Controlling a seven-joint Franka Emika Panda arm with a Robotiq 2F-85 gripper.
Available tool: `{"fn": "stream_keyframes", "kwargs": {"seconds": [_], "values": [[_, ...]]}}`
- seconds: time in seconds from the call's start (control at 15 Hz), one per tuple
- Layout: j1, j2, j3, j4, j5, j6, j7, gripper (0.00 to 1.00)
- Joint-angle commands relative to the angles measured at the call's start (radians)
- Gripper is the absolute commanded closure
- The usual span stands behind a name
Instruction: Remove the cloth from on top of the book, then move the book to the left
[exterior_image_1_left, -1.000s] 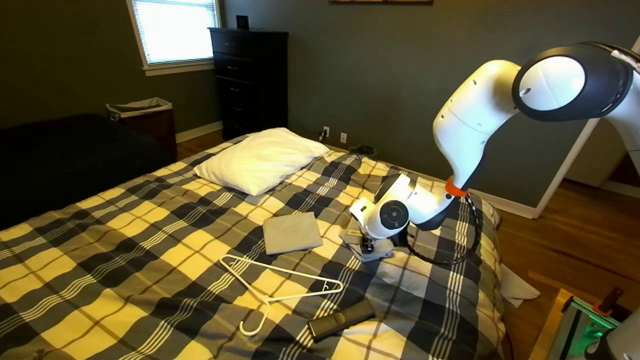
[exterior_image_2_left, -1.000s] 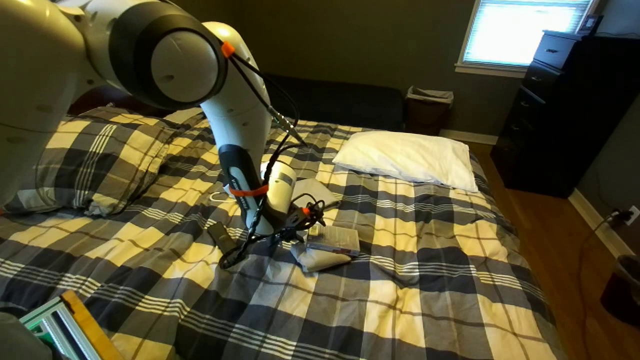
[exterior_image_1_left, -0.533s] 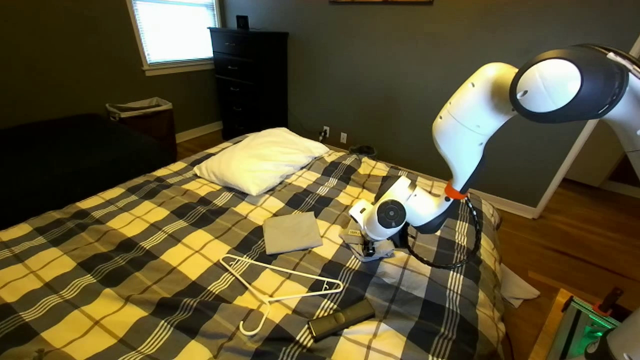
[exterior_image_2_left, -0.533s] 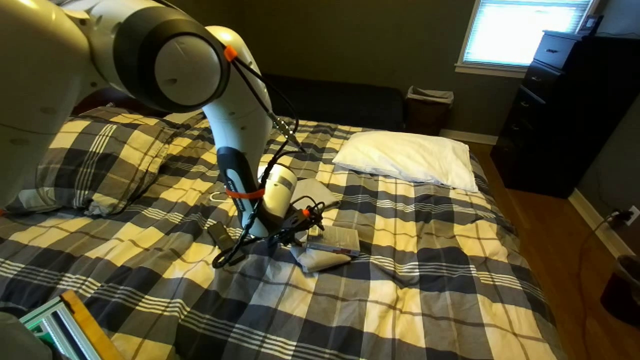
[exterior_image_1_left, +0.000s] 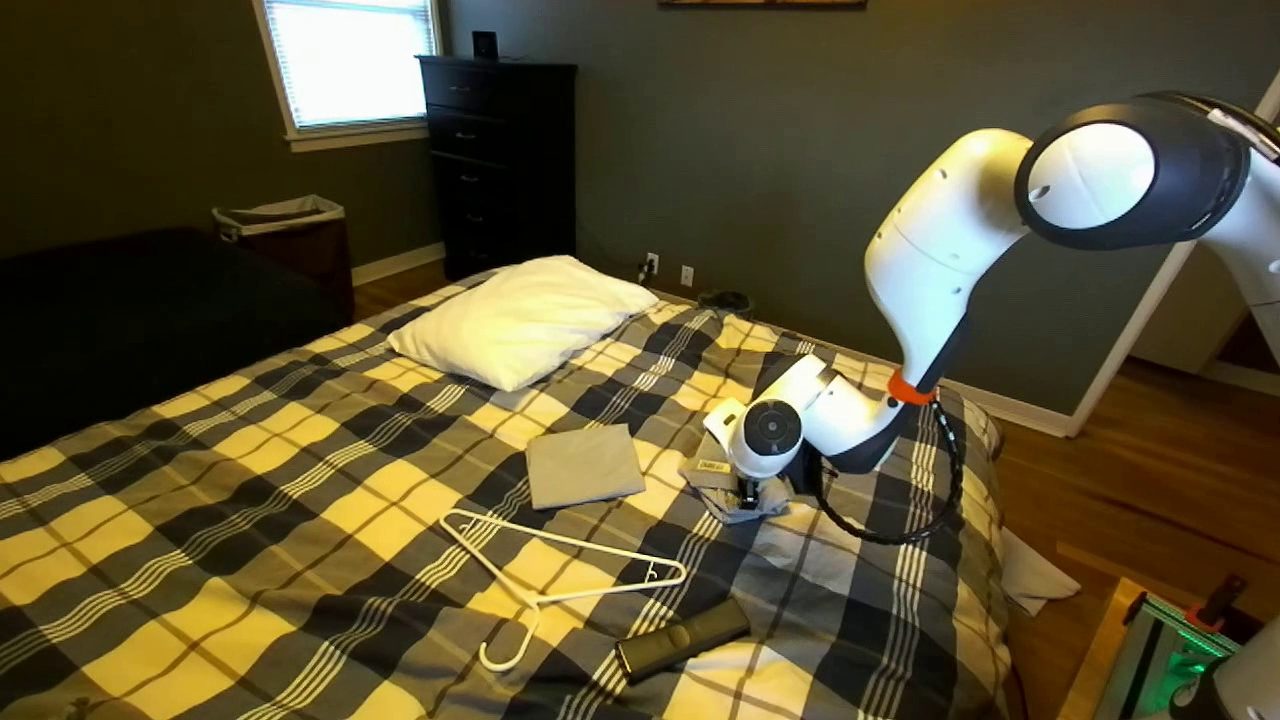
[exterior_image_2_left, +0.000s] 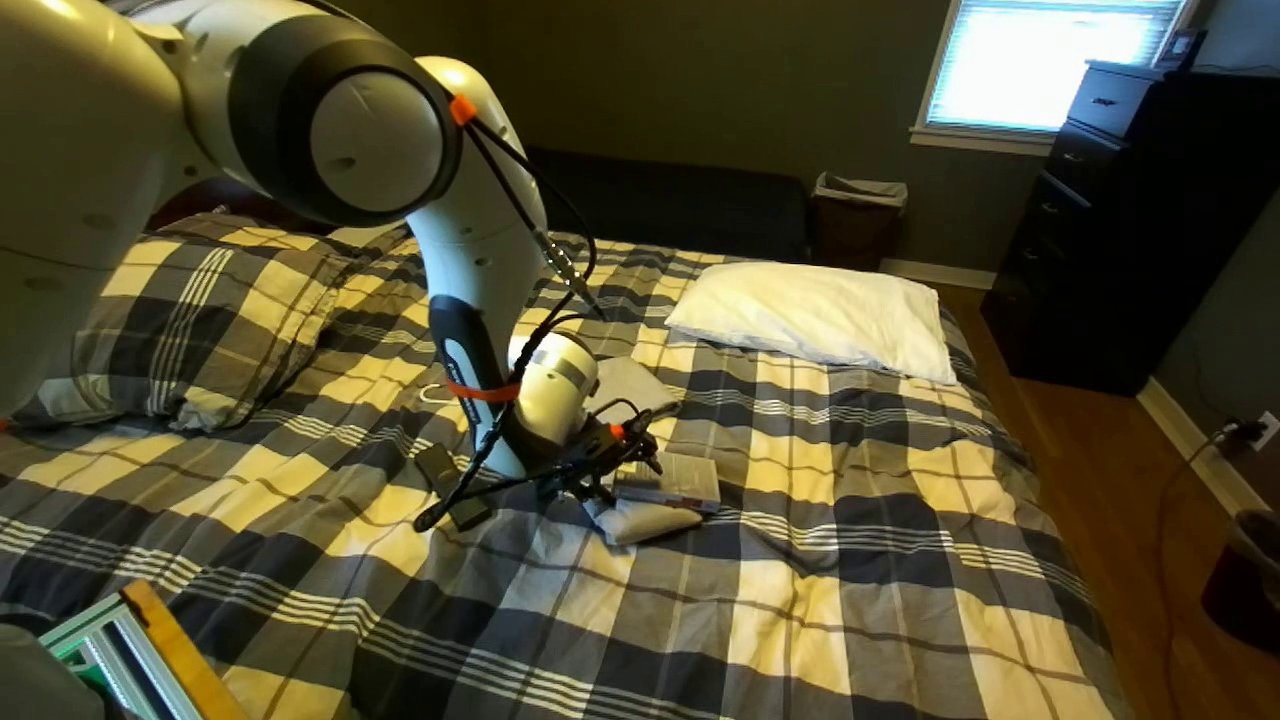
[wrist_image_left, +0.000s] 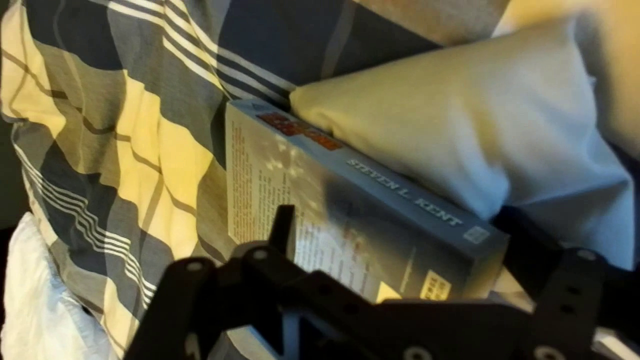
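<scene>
The book lies with a text-covered face up, its spine, lettered STEVEN L. KENT, running along the pale cloth, which is bunched against it; both are on the plaid bedspread. Whether the cloth also runs under the book cannot be told. The fingers are released, spread well apart: in the wrist view one stands in front of the cover, the other by the corner of the spine with cloth behind it, and a small yellow label on the book shows between the two. Whether either finger touches book or cloth cannot be told. The arm reaches down to this spot in both exterior views, bent low over the bedspread. In an exterior view a flat grey rectangle lies near the book yet apart from it, and beyond that a large white pillow. A white hanger lies near the rectangle, its hook pointing away from the pillow, and a dark oblong case rests near one end of the hanger. Farther off, a tall black dresser stands beside a window.
</scene>
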Motion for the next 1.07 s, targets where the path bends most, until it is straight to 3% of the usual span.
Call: {"fn": "stream_keyframes", "kwargs": {"seconds": [0.0, 0.47, 1.0], "values": [[0.029, 0.016, -0.021, 0.018, 0.026, -0.082, 0.032, 0.0], [0.054, 0.004, -0.019, 0.024, -0.013, -0.161, 0.144, 0.0], [0.063, -0.041, -0.006, 0.008, -0.021, -0.128, 0.158, 0.0]]}}
